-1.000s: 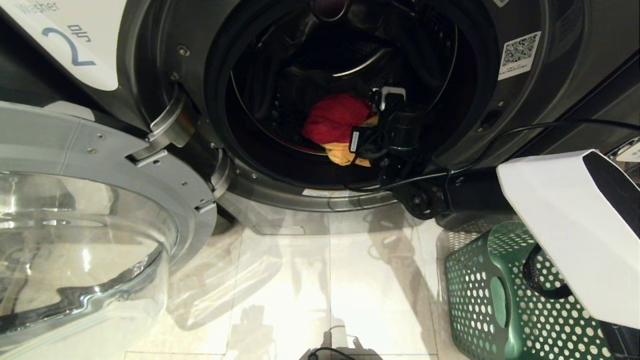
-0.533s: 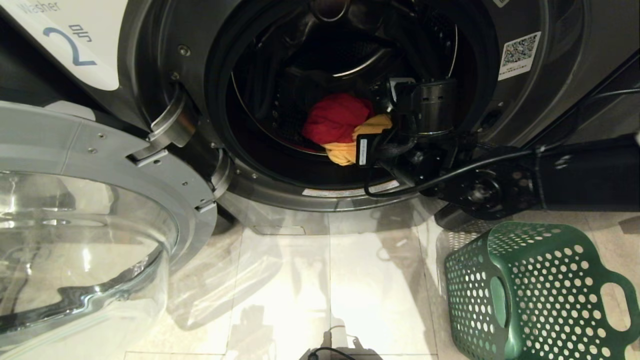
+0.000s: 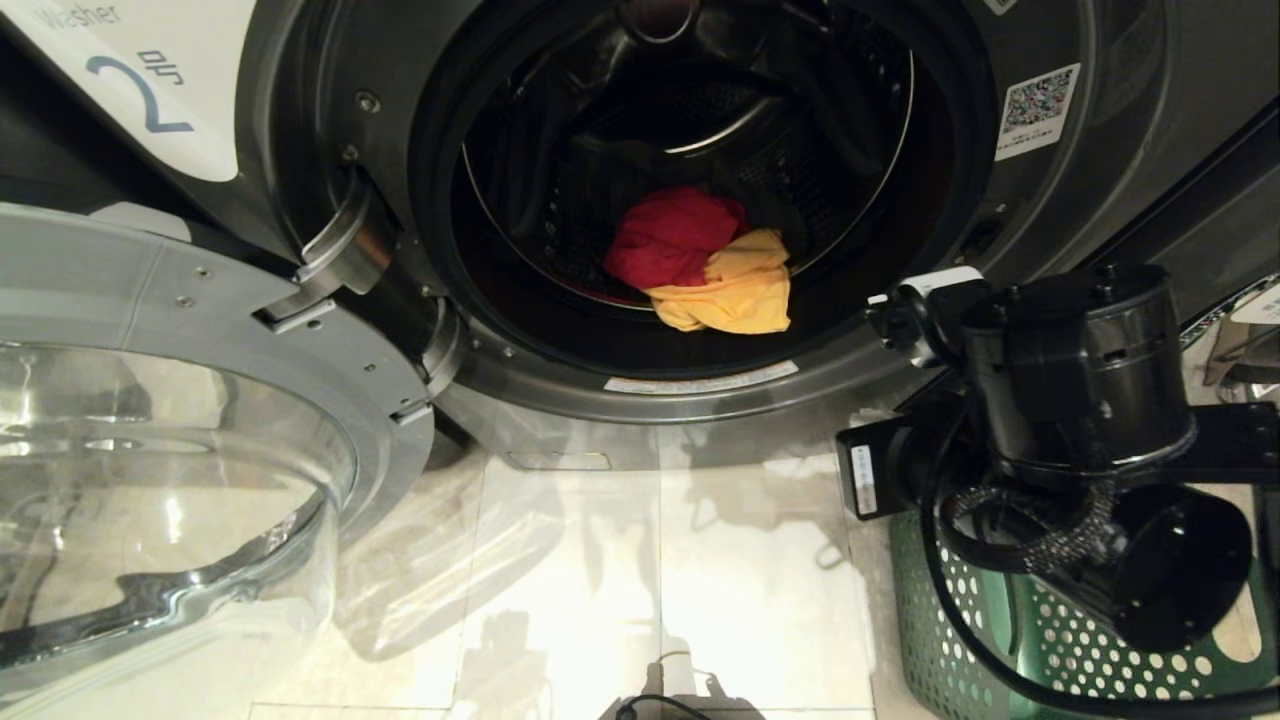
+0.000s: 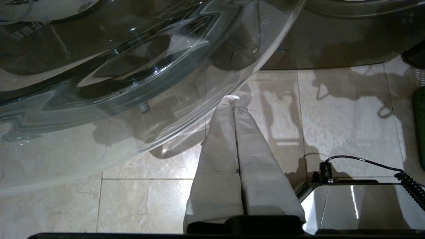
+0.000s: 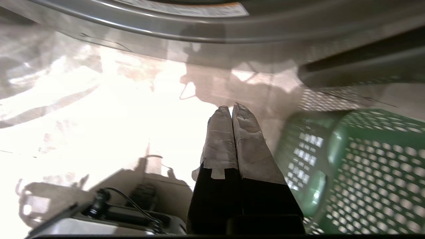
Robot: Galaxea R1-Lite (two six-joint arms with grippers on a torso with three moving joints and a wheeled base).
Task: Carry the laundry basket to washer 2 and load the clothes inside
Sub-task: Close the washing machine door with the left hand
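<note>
The right tool (image 5: 231,111) has come back out of the drum of washer 2 (image 3: 1090,130) since a second ago, when it was reaching in beside the clothes; now it hangs over the tiled floor (image 3: 600,560) just in front of the machine, above the laundry basket (image 3: 960,640), its fingers pressed together on nothing. The yellow cloth (image 3: 735,290) now lies loosely bunched in the drum, touching the red cloth (image 3: 665,240); behind them a dark shape may be the trousers, though that cannot be told for sure. The basket stands on the floor to the right of the open glass door (image 3: 150,470); from the right wrist view no garment shows in it, though most of its inside is hidden; so the loading looks done or nearly so. The left tool (image 4: 232,101) is parked low beside the door, fingers together, empty.
</note>
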